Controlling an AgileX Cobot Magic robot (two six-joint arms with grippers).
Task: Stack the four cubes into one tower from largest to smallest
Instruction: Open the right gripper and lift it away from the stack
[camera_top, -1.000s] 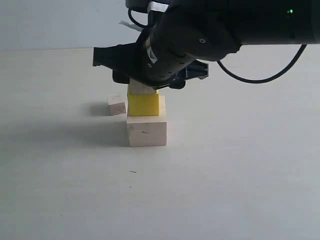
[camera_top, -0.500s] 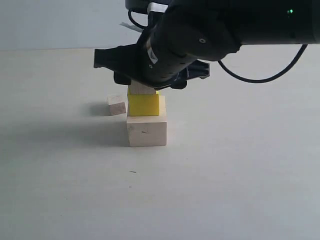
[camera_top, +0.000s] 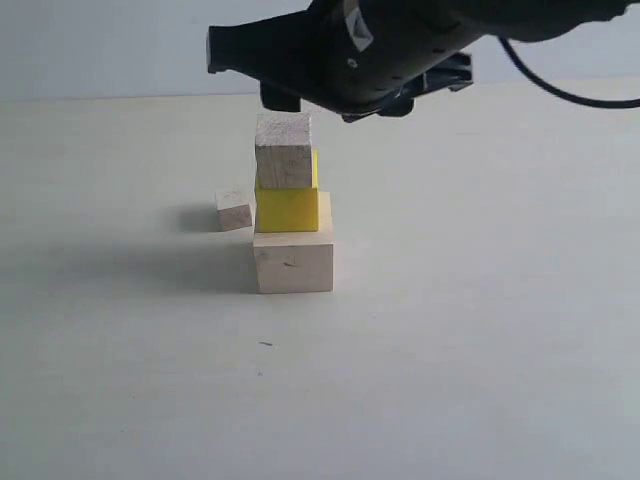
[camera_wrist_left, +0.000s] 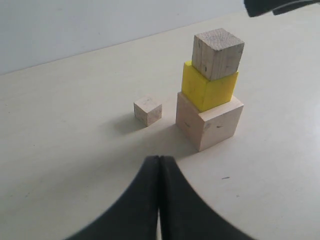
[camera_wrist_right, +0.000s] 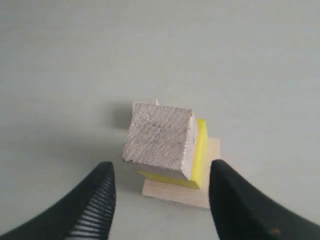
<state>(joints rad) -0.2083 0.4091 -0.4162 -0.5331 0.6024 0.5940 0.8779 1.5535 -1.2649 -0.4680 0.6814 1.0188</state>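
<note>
Three cubes stand as a column: a large pale wood cube (camera_top: 293, 262) at the bottom, a yellow cube (camera_top: 287, 208) on it, and a small wood cube (camera_top: 284, 150) on top, slightly turned. The smallest wood cube (camera_top: 234, 210) lies alone on the table behind and left of the column. My right gripper (camera_top: 288, 103) hovers just above the column, open, its fingers (camera_wrist_right: 100, 190) apart on either side of the top cube (camera_wrist_right: 160, 140) and clear of it. My left gripper (camera_wrist_left: 159, 161) is shut and holds nothing, high over the table some way from the column (camera_wrist_left: 210, 122).
The pale table (camera_top: 480, 350) carries only the cubes. The right arm's black body and its cable (camera_top: 570, 95) hang over the upper middle and right of the exterior view.
The right gripper has risen off the small wood cube, which now stands free on the yellow cube. The left gripper has not moved.
</note>
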